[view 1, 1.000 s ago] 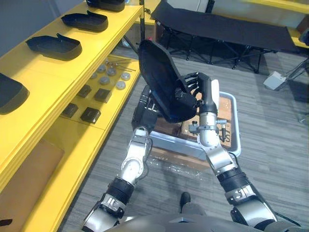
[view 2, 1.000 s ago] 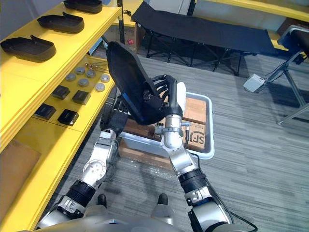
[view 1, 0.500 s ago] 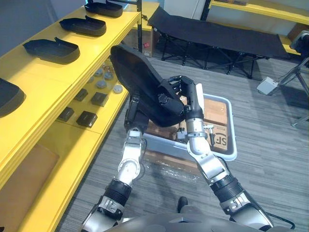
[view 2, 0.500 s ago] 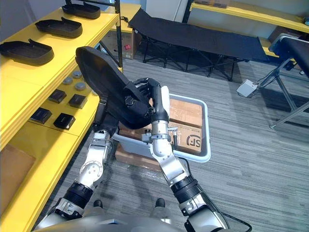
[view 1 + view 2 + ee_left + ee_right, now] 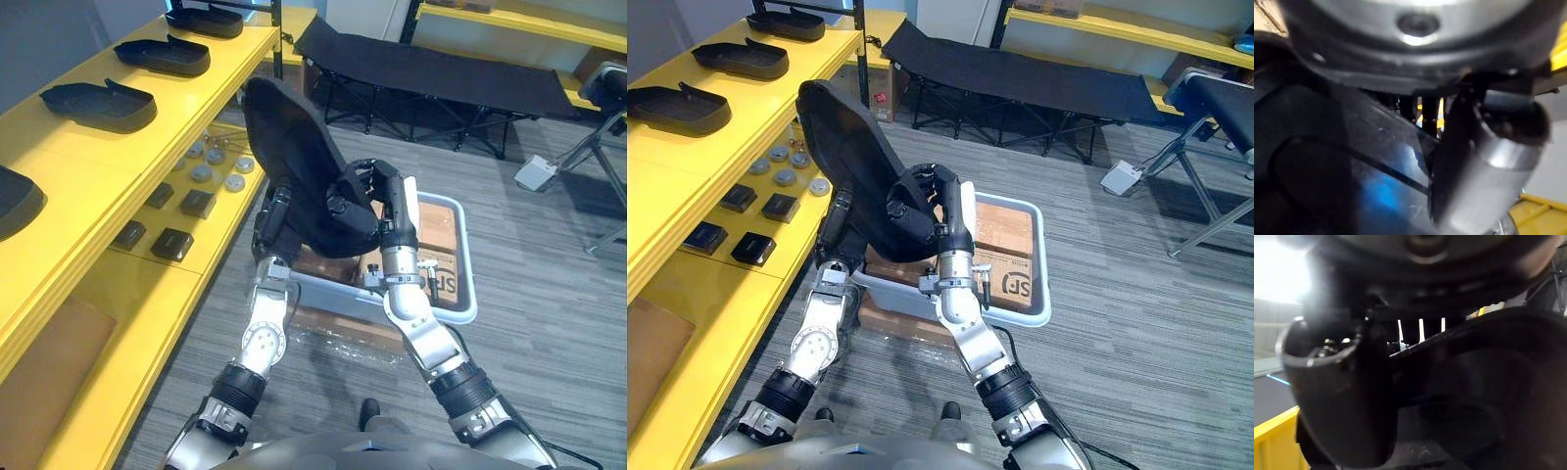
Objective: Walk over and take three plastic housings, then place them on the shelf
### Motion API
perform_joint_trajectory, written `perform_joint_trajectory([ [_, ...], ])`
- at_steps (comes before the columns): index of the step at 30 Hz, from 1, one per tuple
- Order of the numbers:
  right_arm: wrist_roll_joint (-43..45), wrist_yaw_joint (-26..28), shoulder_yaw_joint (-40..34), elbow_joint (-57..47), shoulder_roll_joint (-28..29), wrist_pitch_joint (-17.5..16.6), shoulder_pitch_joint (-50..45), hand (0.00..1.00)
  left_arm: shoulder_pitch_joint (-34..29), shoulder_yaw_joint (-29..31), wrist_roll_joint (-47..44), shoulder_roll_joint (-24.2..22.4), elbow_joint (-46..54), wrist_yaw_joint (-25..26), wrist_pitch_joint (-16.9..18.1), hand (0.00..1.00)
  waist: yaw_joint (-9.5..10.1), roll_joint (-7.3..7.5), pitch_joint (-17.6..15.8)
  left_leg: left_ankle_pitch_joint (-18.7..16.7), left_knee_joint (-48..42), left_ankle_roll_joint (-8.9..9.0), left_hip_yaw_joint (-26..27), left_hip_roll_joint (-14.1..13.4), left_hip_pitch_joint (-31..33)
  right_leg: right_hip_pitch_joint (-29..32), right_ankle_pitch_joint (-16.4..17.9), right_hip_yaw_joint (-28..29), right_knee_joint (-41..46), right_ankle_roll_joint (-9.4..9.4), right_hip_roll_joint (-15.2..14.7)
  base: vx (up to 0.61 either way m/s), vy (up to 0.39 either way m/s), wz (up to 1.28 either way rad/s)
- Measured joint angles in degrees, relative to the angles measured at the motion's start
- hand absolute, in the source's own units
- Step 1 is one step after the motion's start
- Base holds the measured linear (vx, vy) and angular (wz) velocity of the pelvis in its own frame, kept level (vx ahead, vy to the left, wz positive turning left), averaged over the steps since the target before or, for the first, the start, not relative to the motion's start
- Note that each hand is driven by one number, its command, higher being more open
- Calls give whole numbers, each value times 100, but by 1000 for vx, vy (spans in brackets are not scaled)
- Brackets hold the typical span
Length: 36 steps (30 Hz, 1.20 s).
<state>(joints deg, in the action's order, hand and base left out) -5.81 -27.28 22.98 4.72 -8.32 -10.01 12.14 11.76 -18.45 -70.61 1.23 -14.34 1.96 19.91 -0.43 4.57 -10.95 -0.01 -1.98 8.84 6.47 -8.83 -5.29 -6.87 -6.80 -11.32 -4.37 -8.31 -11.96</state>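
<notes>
A: What could be lost from here?
B: The housing [image 5: 299, 157] is held upright over the bin [image 5: 472, 286], beside the shelf [image 5: 118, 147]. It is clasped low down by the curled right hand [image 5: 382, 196], so the tall top could be tipped or knocked on the shelf edge.
A: What is hidden?
B: The left hand [image 5: 268, 233] is partly hidden at the housing's left edge, which it has just closed on.

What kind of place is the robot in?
Probably a workshop or storeroom: a long yellow shelf holds black housings and small parts in rows, a grey bin of boxes sits on the floor, and a folding cot stands behind.
</notes>
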Motion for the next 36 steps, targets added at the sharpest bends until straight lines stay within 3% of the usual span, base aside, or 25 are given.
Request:
perform_joint_trajectory([
  [4, 195, 180, -7, 3, -90, 122, -33, 100, -5, -63, 1042, 162, 331, 236, -202, 0, 3, -5, 1, 0, -2, -2, 1, 6, 35, 31, 0, -1, -1, 0, -1, 0, 0, 0],
  [9, 443, 304, -48, -179, -116, 243, -71, 100, -254, -7, 2448, 72, 1195, 1087, -478, 0, 0, -50, 20, -1, -2, -4, 10, 13, 70, 74, 3, -1, 0, 5, -3, 0, 0, 0],
  [14, 427, 616, -96, -413, -134, 775, -92, 100, -829, 209, 3875, -127, 1602, 1576, -717, 0, 23, -244, 131, -7, 2, -10, 12, 16, 62, 67, 3, -14, 16, 5, -1, 0, 0, 0],
  [18, 452, 670, -73, -1238, -209, 968, -582, 100, -1455, 263, 5166, -100, 1849, 2123, -985, 0, 43, -277, 150, -34, 5, -12, -2, 14, 49, 71, 18, -28, 28, 12, 2, 0, 0, 0],
  [22, 648, 655, -85, -1645, -205, 959, -982, 100, -1871, 404, 5694, -86, 1862, 2891, -1133, 0, 30, -268, 165, -93, 19, 14, -4, 7, -3, 75, 98, -37, 97, 52, 2, -9, 1, 0],
  [27, 693, 560, -77, -1644, -185, 963, -1569, 100, -2001, 855, 6505, -201, 2254, 4287, -1142, 0, 61, -221, 201, -100, 33, 23, -30, 1, -5, 78, 139, -73, 123, 77, 5, -3, 0, 1],
  [31, 709, 392, 32, -1642, -171, 992, -1713, 100, -2025, 1089, 6934, -293, 2632, 5036, -1128, 0, 82, -191, 283, -94, 29, 30, -31, 1, -1, 78, 131, -86, 119, 63, 5, 0, 0, 0],
  [36, 856, 246, 146, -1595, -10, 991, -1757, 100, -2013, 1129, 7110, -378, 2650, 5530, -1128, 0, 136, -124, 395, -99, 25, 15, -28, 3, 3, 77, 131, -98, 113, 63, 6, 0, 0, 0],
])
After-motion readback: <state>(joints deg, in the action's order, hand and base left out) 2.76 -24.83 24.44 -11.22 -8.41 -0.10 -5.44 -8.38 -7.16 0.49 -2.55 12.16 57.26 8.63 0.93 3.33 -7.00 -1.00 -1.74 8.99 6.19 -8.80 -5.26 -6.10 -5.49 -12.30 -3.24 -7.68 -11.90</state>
